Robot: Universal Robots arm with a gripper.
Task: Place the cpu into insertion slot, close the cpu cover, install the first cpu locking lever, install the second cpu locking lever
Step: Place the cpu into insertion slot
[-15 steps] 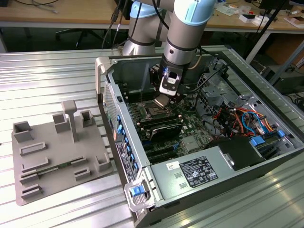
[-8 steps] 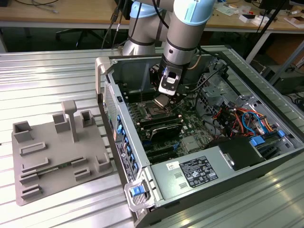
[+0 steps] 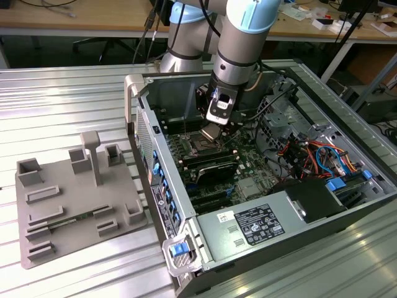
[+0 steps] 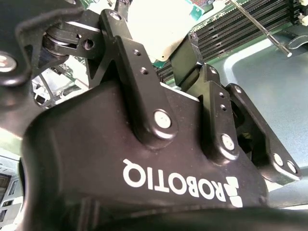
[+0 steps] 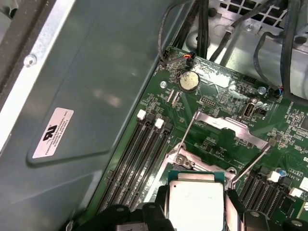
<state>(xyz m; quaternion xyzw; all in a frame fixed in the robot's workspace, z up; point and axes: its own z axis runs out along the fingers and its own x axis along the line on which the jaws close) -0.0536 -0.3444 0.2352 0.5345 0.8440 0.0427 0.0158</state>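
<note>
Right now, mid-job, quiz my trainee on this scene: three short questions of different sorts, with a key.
1. True or false: the tool is shut on the cpu.
2. Pick one: the cpu cover is A) shut down flat, B) swung open, C) held in the tool.
3. Fill in: in the exterior view, the grey fixture tray lies on that view's ___ of the computer case.
Key: 1 true; 2 B; 3 left.
</note>
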